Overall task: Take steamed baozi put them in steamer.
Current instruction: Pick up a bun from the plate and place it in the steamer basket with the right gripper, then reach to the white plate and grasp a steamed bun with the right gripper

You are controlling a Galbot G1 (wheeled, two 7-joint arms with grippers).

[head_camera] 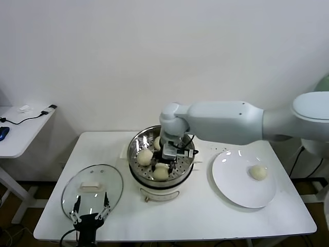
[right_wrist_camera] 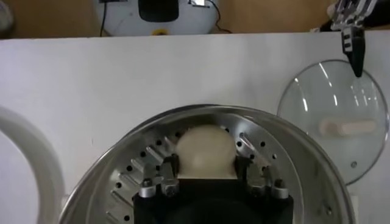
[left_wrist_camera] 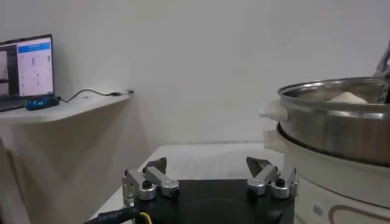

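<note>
White table (head_camera: pixel 205 216) against a bare wall, steamer (head_camera: pixel 138 146) at centre, glass lid (head_camera: pixel 92 188) beside the left gripper (head_camera: pixel 91 211), idle and spread wide. Right gripper (right_wrist_camera: pixel 205 176) down inside the steamer, fingers flanking a bun (right_wrist_camera: pixel 205 150) on the perforated tray, hardly squeezing; held or freed, cannot tell. More buns (head_camera: pixel 145 157) already in the steamer, one left on the plate (head_camera: pixel 231 188). Likely soft, light, easily dented: best pinched gently across the widest part. Round, dome up, no long axis.
</note>
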